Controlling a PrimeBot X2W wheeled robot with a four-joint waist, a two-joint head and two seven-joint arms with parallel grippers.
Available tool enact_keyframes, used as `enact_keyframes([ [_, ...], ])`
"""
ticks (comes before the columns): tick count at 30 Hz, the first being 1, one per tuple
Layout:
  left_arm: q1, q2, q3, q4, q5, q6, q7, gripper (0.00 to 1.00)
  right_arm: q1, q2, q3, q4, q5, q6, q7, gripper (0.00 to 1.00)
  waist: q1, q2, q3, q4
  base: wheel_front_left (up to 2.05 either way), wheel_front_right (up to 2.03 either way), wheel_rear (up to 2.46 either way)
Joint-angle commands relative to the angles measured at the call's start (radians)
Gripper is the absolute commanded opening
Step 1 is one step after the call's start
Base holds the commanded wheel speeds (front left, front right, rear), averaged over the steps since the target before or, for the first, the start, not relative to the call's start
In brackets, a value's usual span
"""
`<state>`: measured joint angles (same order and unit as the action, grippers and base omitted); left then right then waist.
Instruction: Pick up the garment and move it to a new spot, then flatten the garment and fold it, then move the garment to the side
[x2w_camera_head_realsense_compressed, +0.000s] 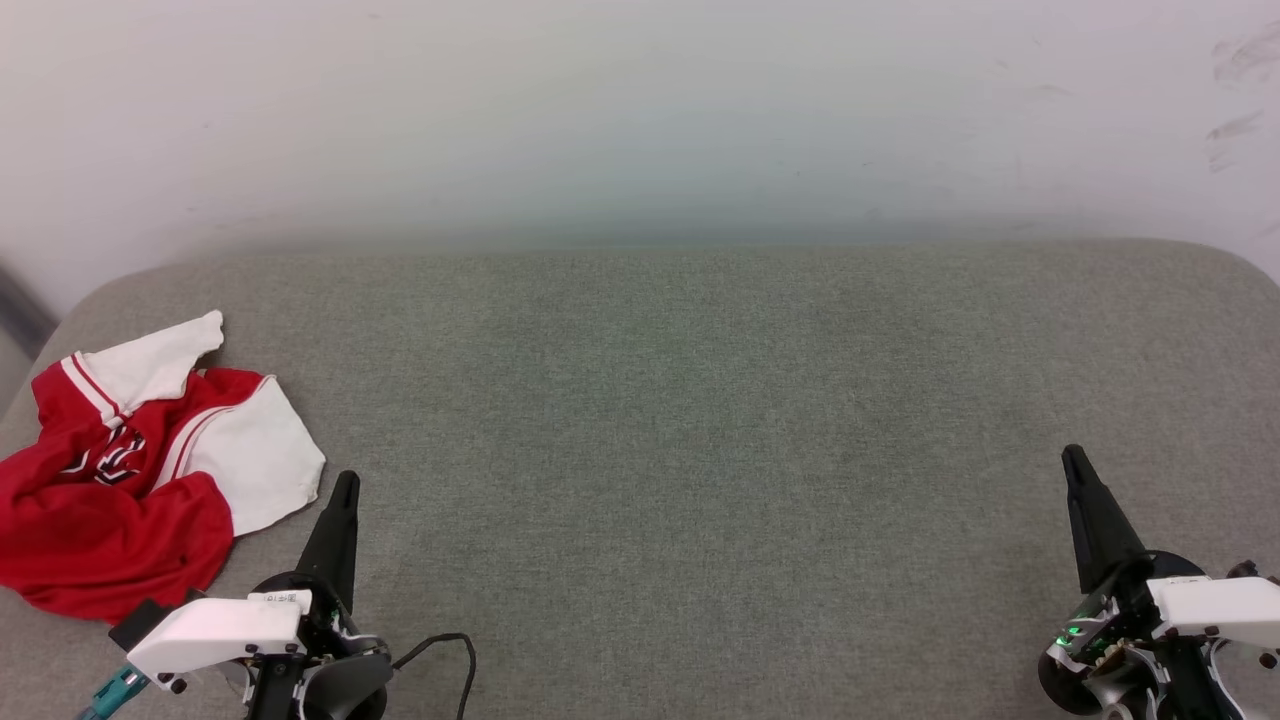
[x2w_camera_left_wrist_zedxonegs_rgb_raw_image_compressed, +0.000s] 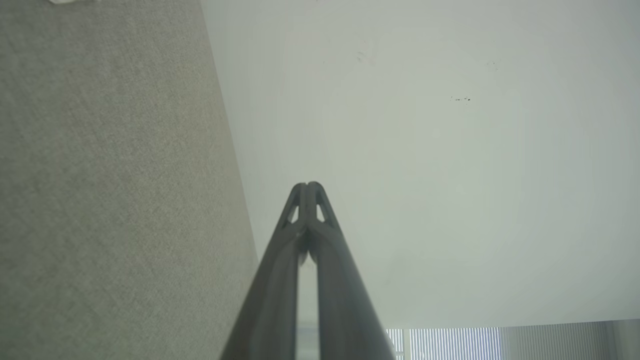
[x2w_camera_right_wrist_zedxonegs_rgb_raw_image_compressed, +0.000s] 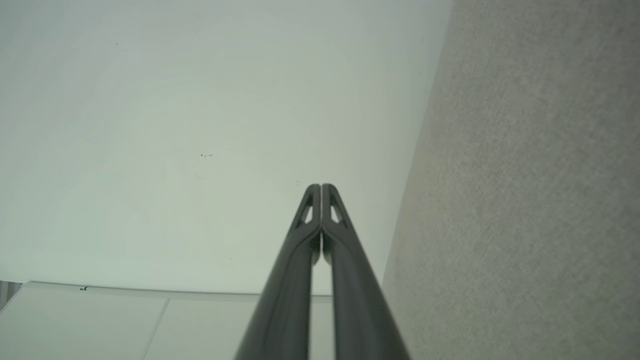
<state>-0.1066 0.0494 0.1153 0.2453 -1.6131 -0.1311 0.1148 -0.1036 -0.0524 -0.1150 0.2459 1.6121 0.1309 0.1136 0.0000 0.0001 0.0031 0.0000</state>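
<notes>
From my seat I see the garment (x2w_camera_head_realsense_compressed: 130, 470) lying crumpled at the left edge of the grey-green fabric surface (x2w_camera_head_realsense_compressed: 700, 420), closer to the near-left corner than to the far one. It is a red heap with two white sleeves showing. One sleeve points toward the far edge and the other spreads out toward the middle of the surface. Red-and-white stripe trim runs along the sleeve seams, and a bit of black-and-white lettering shows among the folds, too bunched for me to read.

My left gripper (x2w_camera_head_realsense_compressed: 345, 485) sits at the near edge, just beside the spread white sleeve, with its tip pointing toward the far edge. I cannot tell whether its wrist housing touches the red hem next to it. In the left wrist view its two dark fingers (x2w_camera_left_wrist_zedxonegs_rgb_raw_image_compressed: 280, 280) are pressed together at the tips with nothing between them. A black cable (x2w_camera_head_realsense_compressed: 450, 645) loops on the surface just to the right of that wrist.

My right gripper (x2w_camera_head_realsense_compressed: 1072, 458) rests near the near-right corner, well apart from the garment. Its jaws are likewise closed and empty, tips meeting. A pale wall (x2w_camera_head_realsense_compressed: 640, 120) rises behind the far edge.
</notes>
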Motion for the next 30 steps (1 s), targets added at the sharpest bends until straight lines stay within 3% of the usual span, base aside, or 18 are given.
enact_keyframes([
  [1, -0.005, -0.001, 0.002, 0.0, 0.0, -0.003, 0.002, 0.0, -0.011, 0.004, 0.001, 0.001, 0.001, 0.0, 0.0, 0.0, 0.0, -0.0001, 0.0, 0.0, 0.0, 0.0, 0.0],
  [30, -0.005, -0.001, 0.002, 0.0, 0.0, -0.003, 0.002, 0.0, -0.011, 0.004, 0.001, 0.001, 0.001, 0.0, 0.0, 0.0, 0.0, -0.0001, 0.0, 0.0, 0.0, 0.0, 0.0],
])
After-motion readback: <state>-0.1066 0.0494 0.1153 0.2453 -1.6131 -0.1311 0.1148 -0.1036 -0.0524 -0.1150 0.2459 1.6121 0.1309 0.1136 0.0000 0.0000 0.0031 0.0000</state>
